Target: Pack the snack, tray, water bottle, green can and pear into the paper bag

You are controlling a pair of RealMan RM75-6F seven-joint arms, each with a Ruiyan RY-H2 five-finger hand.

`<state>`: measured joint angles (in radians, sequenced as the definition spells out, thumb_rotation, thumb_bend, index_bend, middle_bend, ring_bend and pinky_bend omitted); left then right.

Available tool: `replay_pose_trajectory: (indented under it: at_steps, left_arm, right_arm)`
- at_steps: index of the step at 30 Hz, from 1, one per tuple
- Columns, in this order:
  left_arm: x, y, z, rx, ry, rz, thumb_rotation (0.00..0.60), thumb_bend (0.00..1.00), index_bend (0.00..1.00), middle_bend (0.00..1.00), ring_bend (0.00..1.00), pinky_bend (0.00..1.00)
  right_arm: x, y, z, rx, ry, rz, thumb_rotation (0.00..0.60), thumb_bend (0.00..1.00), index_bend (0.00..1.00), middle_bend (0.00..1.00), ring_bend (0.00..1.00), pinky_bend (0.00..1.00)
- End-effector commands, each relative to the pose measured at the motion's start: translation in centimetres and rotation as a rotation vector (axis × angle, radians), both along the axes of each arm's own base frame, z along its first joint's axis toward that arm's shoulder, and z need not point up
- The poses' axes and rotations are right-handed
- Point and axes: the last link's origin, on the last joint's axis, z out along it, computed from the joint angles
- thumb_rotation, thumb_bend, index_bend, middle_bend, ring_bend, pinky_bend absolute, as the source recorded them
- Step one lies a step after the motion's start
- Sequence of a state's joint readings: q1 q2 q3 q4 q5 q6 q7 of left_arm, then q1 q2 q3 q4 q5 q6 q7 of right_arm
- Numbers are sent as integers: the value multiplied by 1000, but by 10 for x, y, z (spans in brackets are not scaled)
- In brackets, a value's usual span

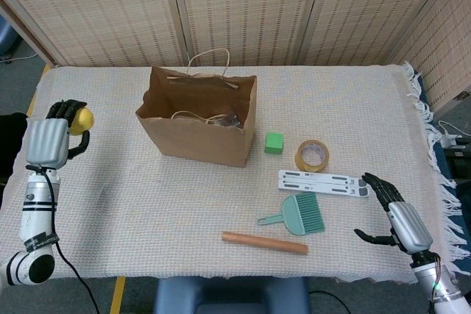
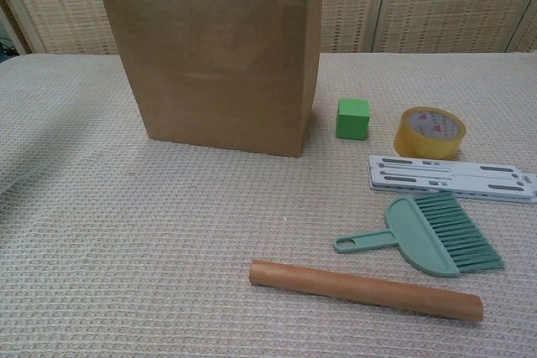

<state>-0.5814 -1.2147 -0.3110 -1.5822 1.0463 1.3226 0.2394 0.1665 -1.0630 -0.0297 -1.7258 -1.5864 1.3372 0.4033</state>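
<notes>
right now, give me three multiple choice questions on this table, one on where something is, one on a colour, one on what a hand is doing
1. Where is the green cube?
A. inside the paper bag
B. on the cloth between the paper bag and the tape roll
C. on the wooden rod

2. What colour is the small brush?
A. red
B. black
C. teal green

3. What is the left hand doing?
A. holding the yellow pear in the air, left of the bag
B. resting flat on the table
C. gripping the brush

Answers: 1 B, the cube sits on the cloth between them. 2 C, handle and bristles are teal. 3 A, its fingers wrap the pear.
</notes>
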Motion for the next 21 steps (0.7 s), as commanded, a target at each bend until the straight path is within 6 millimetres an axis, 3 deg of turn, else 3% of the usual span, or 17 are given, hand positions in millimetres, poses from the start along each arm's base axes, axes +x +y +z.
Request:
replay_pose_trajectory:
  at_steps: [1, 7, 14, 21]
  left_arm:
    - [27, -4, 1, 32, -227, -59, 600, 604, 649, 631, 571, 732]
    - [84, 0, -22, -60, -473, -146, 600, 605, 662, 637, 571, 733]
    - [152, 15, -55, -137, -502, -259, 600, 606, 662, 637, 571, 733]
    - [188, 31, -92, -212, -414, -286, 600, 603, 648, 628, 567, 728]
  right_arm:
    - [0, 0, 0, 1, 2, 1, 600, 78, 0, 0, 0, 0]
    - [0, 1, 0, 0, 6, 2, 600, 77, 0, 0, 0, 0]
    - [-1, 1, 0, 3, 14, 10, 600, 78, 0, 0, 0, 0]
    - [-1, 0, 1, 5, 16, 8, 600, 77, 0, 0, 0, 0]
